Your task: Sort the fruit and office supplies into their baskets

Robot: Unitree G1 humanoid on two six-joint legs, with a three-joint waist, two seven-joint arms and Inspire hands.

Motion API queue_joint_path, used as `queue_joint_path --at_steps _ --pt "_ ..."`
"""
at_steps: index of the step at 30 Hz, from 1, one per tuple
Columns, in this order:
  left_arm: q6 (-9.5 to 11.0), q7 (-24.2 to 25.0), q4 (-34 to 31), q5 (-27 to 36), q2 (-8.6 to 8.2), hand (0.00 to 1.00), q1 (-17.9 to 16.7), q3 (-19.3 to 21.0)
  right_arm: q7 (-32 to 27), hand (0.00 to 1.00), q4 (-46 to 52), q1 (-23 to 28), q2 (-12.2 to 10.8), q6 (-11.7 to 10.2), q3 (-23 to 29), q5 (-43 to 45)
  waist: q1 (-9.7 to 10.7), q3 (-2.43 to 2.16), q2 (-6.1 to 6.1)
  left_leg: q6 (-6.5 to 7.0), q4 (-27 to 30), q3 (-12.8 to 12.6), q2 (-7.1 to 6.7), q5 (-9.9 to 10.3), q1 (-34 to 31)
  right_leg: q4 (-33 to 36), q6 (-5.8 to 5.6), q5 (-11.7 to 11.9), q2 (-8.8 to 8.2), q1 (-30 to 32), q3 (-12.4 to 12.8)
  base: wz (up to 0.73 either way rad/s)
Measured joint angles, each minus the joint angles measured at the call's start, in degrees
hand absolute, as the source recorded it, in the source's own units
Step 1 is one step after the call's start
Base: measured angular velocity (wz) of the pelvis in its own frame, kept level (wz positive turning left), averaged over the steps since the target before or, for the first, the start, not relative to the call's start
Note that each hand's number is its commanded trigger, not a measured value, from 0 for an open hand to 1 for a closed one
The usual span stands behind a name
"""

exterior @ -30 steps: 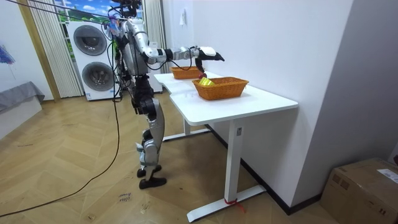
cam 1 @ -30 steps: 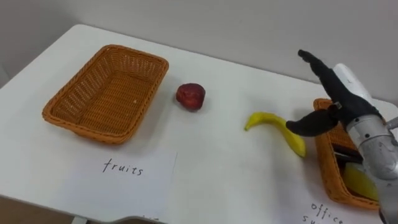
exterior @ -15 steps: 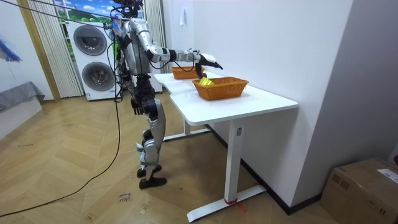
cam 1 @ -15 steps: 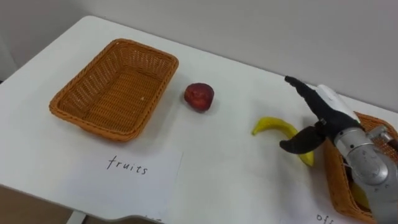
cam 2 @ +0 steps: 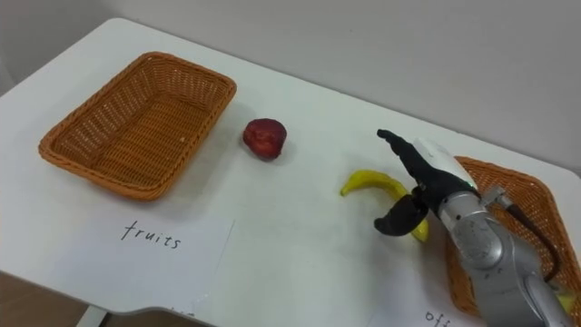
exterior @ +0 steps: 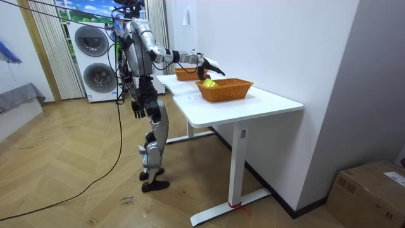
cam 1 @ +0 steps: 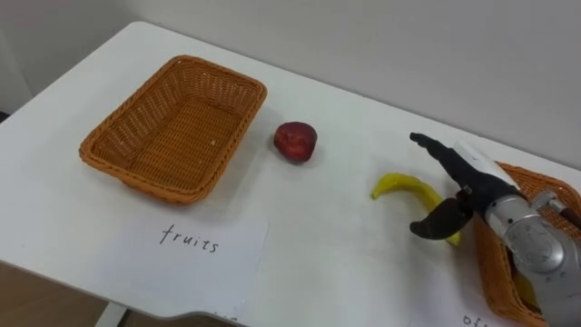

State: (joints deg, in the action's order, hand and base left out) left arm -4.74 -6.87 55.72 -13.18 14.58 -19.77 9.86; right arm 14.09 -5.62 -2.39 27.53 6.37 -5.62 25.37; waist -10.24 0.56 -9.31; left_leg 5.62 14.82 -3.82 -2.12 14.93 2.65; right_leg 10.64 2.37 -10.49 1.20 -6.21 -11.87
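Two pieces of fruit lie loose on the white table point(cam 1: 345, 263), outside either basket. The banana point(cam 1: 402, 187) lies right of centre, its curved back toward the wall, and the red apple point(cam 1: 296, 142) sits well apart from it to the left, just beside the right end of the empty wicker basket point(cam 1: 218, 66). The robot's right hand point(cam 1: 477, 180) is over the banana's right end, released and holding nothing: its straight fingers point(cam 1: 427, 143) reach out beyond the fruit and the thumb is spread on the near side, so the banana's end lies between them. Whether the thumb touches the peel I cannot tell. Right behind that hand is the second wicker basket point(cam 1: 545, 180), at the table's right end. A sheet of paper point(cam 1: 195, 263) with handwriting lies in front of the empty basket. In the room view the robot stands upright at the table's long edge, right arm stretched over the top, left hand point(exterior: 137, 108) down by its hip; that hand is open. Stacked laundry machines point(exterior: 95, 54) are behind it.
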Motion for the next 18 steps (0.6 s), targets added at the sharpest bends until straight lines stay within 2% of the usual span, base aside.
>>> queue_joint_path --at_steps 13,18 --pt "-0.12 1.4 -0.14 -0.01 0.39 0.0 -0.02 0.02 2.37 0.0 -0.33 -0.01 0.01 0.76 0.0 0.29 -0.18 0.03 -0.29 0.0 0.05 1.08 -0.13 0.0 -0.07 -0.01 0.0 0.0 -0.08 -0.28 -1.06 0.04" --pt "-0.13 1.71 -0.74 -0.04 0.67 0.0 0.04 -0.05 2.36 0.0 -3.09 0.0 0.06 0.87 -0.06 2.97 -0.22 0.03 -0.51 0.04 0.02 1.48 -0.31 0.0 -0.15 -0.04 0.0 0.0 -0.14 -0.3 -1.05 0.03"
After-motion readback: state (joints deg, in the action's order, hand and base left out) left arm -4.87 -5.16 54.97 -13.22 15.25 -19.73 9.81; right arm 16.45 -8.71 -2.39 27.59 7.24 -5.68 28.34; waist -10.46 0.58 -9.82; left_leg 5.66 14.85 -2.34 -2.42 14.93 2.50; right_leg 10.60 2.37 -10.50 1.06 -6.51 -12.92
